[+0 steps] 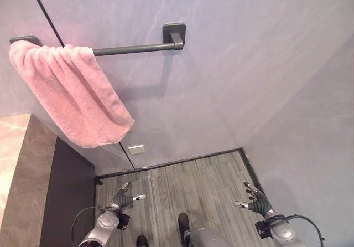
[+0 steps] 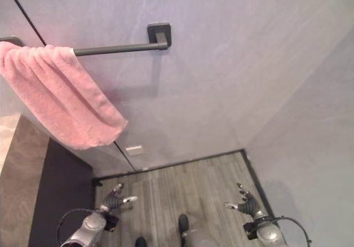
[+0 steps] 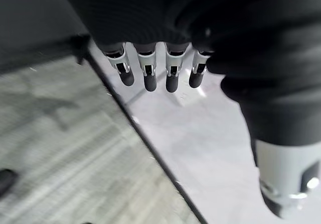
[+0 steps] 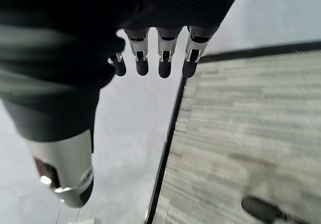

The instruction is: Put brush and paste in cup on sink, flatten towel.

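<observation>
Your pink towel (image 1: pixel 69 94) hangs bunched at one end of the wall rail (image 1: pixel 135 49), so it needs spreading. Left hand (image 1: pixel 123 199) and right hand (image 1: pixel 255 200) hang low over the floor, fingers relaxed, holding nothing. The counter (image 1: pixel 25 172) edge shows at left.

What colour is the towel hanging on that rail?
Pink; the towel shows best in the left eye view.

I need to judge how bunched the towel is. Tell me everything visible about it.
The pink terry towel hangs over the left end of the dark metal wall bar, gathered into folds rather than spread. It drapes slanting down to a rounded lower edge. Only the bar and perhaps the wall touch it; neither robot hand is near it.
</observation>
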Robot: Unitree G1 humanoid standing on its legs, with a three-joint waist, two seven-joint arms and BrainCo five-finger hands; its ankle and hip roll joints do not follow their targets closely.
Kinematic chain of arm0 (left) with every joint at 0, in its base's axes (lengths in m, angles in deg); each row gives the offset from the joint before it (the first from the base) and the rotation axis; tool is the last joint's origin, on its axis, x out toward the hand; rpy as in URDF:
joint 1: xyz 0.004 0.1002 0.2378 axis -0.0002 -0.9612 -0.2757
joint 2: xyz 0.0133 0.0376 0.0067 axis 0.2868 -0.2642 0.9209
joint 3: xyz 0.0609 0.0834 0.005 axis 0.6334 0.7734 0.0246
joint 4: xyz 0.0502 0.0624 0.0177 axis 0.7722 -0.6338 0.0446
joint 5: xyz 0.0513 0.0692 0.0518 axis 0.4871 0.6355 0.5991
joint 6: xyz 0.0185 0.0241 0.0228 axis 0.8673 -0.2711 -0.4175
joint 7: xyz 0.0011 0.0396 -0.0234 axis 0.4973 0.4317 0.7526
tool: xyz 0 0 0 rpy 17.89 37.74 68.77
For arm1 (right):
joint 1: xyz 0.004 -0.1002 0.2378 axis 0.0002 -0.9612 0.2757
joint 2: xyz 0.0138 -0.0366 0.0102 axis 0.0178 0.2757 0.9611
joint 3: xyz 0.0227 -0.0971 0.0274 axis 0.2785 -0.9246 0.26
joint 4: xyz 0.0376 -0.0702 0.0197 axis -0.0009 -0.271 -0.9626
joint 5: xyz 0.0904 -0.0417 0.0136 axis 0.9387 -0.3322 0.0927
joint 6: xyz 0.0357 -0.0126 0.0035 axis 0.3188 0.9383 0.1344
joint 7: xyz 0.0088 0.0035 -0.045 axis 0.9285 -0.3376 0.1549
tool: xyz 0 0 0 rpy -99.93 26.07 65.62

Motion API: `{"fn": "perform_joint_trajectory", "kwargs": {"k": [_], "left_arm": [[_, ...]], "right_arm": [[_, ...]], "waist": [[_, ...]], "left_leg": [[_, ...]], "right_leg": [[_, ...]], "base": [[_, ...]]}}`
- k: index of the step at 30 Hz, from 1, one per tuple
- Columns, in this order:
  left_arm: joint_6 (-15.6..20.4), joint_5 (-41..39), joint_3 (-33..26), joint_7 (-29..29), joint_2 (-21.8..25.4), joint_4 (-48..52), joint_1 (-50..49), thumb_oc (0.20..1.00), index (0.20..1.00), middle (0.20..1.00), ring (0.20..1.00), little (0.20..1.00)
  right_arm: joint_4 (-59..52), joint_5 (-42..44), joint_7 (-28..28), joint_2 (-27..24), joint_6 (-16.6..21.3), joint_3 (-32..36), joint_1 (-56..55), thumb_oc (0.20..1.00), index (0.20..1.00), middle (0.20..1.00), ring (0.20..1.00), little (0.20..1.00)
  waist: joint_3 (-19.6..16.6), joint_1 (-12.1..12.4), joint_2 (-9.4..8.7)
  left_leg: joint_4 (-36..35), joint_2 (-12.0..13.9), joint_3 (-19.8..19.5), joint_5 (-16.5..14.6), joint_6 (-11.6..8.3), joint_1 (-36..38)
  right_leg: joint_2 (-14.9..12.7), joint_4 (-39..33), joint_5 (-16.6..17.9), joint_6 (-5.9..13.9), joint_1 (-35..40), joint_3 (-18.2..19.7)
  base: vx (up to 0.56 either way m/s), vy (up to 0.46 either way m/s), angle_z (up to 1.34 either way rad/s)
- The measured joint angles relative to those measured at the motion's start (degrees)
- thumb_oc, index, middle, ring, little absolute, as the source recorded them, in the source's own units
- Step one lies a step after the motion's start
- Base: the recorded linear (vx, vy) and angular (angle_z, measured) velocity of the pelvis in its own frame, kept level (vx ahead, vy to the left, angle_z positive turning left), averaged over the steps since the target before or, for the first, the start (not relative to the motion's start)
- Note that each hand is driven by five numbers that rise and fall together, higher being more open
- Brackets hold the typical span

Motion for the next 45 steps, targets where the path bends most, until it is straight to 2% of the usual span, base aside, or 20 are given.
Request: {"fn": "perform_joint_trajectory", "kwargs": {"k": [4,9,12,14,16,19,21,22,23,24,26,27,30,36,41,45], "left_arm": [[0.0,0.0,-0.1,0.3,0.2,0.0,-0.3,1.0,1.0,1.0,1.0,1.0],[0.1,0.0,-0.2,0.3,0.1,0.2,-0.1,1.0,1.0,1.0,1.0,1.0],[0.0,0.0,-0.1,0.3,0.0,1.7,-0.2,1.0,1.0,1.0,1.0,1.0],[0.3,0.1,0.7,0.2,-0.3,7.7,-2.6,1.0,1.0,1.0,1.0,1.0],[1.1,0.1,1.0,0.2,-0.4,9.2,-3.0,1.0,1.0,1.0,1.0,1.0],[1.3,0.2,0.8,0.2,-0.4,9.2,-3.2,1.0,1.0,1.0,1.0,1.0],[1.4,0.2,-0.2,0.3,0.2,9.6,-4.2,1.0,1.0,1.0,1.0,1.0],[1.3,0.1,-0.6,0.2,0.9,10.4,-5.0,1.0,1.0,1.0,1.0,1.0],[1.3,0.3,-0.8,0.2,1.6,11.3,-5.8,1.0,1.0,1.0,1.0,1.0],[1.3,0.4,-0.9,0.1,2.7,11.3,-6.9,1.0,1.0,1.0,1.0,1.0],[1.2,0.4,-1.5,0.2,2.7,11.3,-7.1,1.0,1.0,1.0,1.0,1.0],[1.2,0.4,-1.5,0.2,2.7,11.3,-7.0,1.0,1.0,1.0,1.0,1.0],[1.2,0.4,-1.9,0.1,2.7,12.7,-7.2,1.0,1.0,1.0,1.0,1.0],[1.2,0.4,-2.7,-0.2,2.4,14.2,-5.8,1.0,1.0,1.0,1.0,1.0],[1.0,-0.1,-7.3,-0.2,2.7,21.1,-9.0,1.0,1.0,1.0,1.0,1.0],[0.0,0.0,-9.3,-0.7,6.9,32.6,-12.7,1.0,1.0,1.0,1.0,1.0]], "right_arm": [[0.0,-1.3,-0.2,0.5,0.0,-0.6,-1.5,1.0,1.0,1.0,1.0,1.0],[0.1,-1.4,-0.2,0.9,0.0,-0.5,-0.8,1.0,1.0,1.0,1.0,1.0],[1.2,-1.4,0.1,1.0,-0.2,-0.8,1.8,1.0,1.0,1.0,1.0,1.0],[6.1,-1.4,0.2,1.7,-0.4,-1.4,4.5,1.0,1.0,1.0,1.0,1.0],[6.7,-1.5,0.3,0.7,-0.4,-1.7,6.1,1.0,1.0,1.0,1.0,1.0],[6.4,-1.9,0.6,-0.3,-0.4,-1.4,7.2,1.0,1.0,1.0,1.0,1.0],[6.4,-2.9,1.3,0.4,-0.4,-1.8,7.6,1.0,1.0,1.0,1.0,1.0],[6.3,-3.2,1.3,0.5,-0.3,-2.6,8.1,1.0,1.0,1.0,1.0,1.0],[6.2,-3.5,1.3,0.7,-0.3,-2.7,7.3,1.0,1.0,1.0,1.0,1.0],[6.2,-3.5,1.3,0.8,-0.3,-2.7,5.4,1.0,1.0,1.0,1.0,1.0],[5.8,-3.4,1.4,0.8,-0.3,-2.7,3.3,1.0,1.0,1.0,1.0,1.0],[5.7,-3.4,1.4,0.8,-0.3,-3.1,3.2,1.0,1.0,1.0,1.0,1.0],[5.2,-3.4,1.5,0.7,-0.3,-2.7,4.6,1.0,1.0,1.0,1.0,1.0],[2.9,-3.4,1.5,0.3,-0.4,-1.8,6.1,1.0,1.0,1.0,1.0,1.0],[-5.1,-0.2,1.2,-0.1,-0.9,-0.2,5.8,1.0,1.0,1.0,1.0,1.0],[-13.7,1.9,-0.2,-1.8,-1.5,0.9,5.2,1.0,1.0,1.0,1.0,1.0]], "waist": [[0.1,0.2,0.17],[0.3,0.6,0.65],[1.0,1.6,2.0],[0.3,2.1,2.95],[0.2,3.1,4.33],[0.1,3.4,5.54],[0.5,4.0,4.99],[1.1,4.6,4.55],[1.3,4.6,3.71],[1.1,4.7,2.83],[0.8,4.5,2.35],[0.7,4.8,2.09],[0.6,4.6,2.35],[0.2,4.6,2.71],[-0.4,5.0,2.52],[-2.2,5.0,1.98]], "left_leg": [[-0.6,-2.0,0.9,-0.4,1.64,0.6],[-1.8,-2.0,0.8,-0.4,1.94,2.0],[-2.3,-1.8,0.6,-0.4,1.94,2.6],[-3.3,-2.0,0.5,-0.5,1.89,4.2],[-3.9,-2.7,-0.3,-0.2,2.25,4.1],[-4.3,-3.9,-0.6,0.1,2.96,3.5],[-4.3,-4.8,0.2,0.4,3.59,2.7],[-4.3,-5.2,1.1,0.3,4.02,2.2],[-4.3,-5.5,0.4,0.3,4.06,1.7],[-4.3,-5.4,-0.5,0.4,3.97,1.9],[-4.3,-4.9,-2.2,0.8,3.61,1.8],[-4.3,-4.6,-2.2,0.9,3.54,2.1],[-4.3,-4.2,-2.4,0.9,3.53,2.4],[-4.3,-3.6,-4.1,1.0,3.27,3.3],[-4.6,-3.4,-4.4,1.2,2.97,2.9],[-4.6,-3.3,-6.1,1.3,2.58,2.0]], "right_leg": [[-2.1,-0.6,0.4,0.86,0.2,0.4],[-1.8,-2.8,0.9,1.15,2.1,0.3],[-1.6,-4.9,1.5,0.75,3.5,-0.1],[-1.5,-8.2,2.6,1.22,6.3,-0.2],[-2.0,-7.4,3.0,1.21,5.9,-0.3],[-3.4,-4.8,2.2,2.5,3.9,-0.3],[-4.0,-1.7,2.0,2.81,1.2,-1.9],[-4.7,0.8,1.8,3.09,-1.1,-4.3],[-4.7,0.8,1.1,3.08,-1.3,-4.5],[-4.8,-0.7,1.1,3.06,-0.2,-3.9],[-4.2,-3.3,1.5,2.74,1.9,-2.9],[-3.8,-6.6,2.8,2.49,3.8,-3.2],[-3.2,-9.8,4.6,1.82,5.7,-3.3],[-2.8,-9.8,4.3,1.67,7.3,-4.5],[-2.7,-10.0,4.2,1.56,7.3,-4.7],[-2.7,-10.0,4.0,1.32,7.1,-6.2]], "base": [[0.04,0.081,-0.06],[0.0,0.007,-0.01],[0.06,0.08,0.01],[-0.01,0.127,0.07],[-0.02,0.151,0.1],[-0.06,0.126,0.06],[-0.04,0.074,-0.18],[0.02,-0.005,-0.2],[0.04,-0.043,0.0],[0.05,-0.059,0.32],[0.08,-0.059,0.39],[0.09,-0.049,0.17],[0.04,-0.021,0.0],[0.03,-0.047,0.1],[0.0,-0.008,0.04],[0.0,0.021,0.17]]}}
